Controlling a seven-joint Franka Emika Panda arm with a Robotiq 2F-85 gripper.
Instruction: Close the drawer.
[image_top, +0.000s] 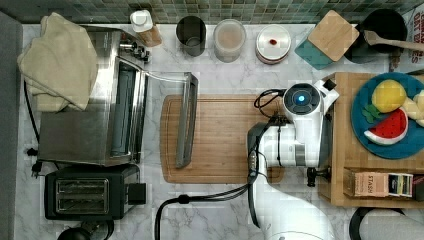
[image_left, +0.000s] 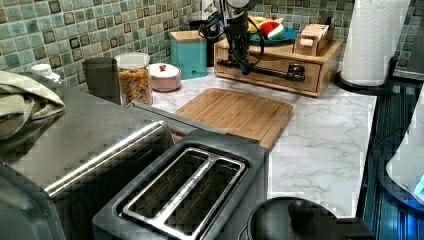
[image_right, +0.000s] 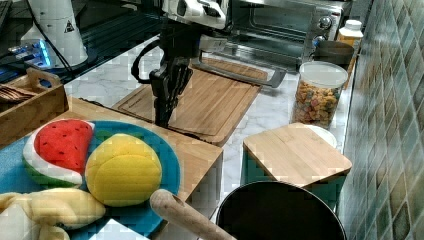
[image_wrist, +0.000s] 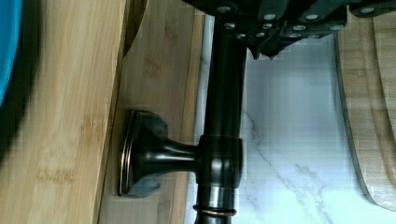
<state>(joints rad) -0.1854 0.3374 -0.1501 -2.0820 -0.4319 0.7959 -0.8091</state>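
We are seeing the drawer (image_left: 272, 67) sitting flush in its wooden box on the counter (image_left: 320, 135), beside the board (image_left: 235, 112). Our end effector (image_left: 243, 67) is clamping the drawer's dark bar handle (image_wrist: 224, 116).

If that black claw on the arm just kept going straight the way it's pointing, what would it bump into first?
The gripper points downward at the drawer front. Likely first contact is the drawer's dark bar handle, right at its fingertips in the wrist view, then the marble counter beneath.
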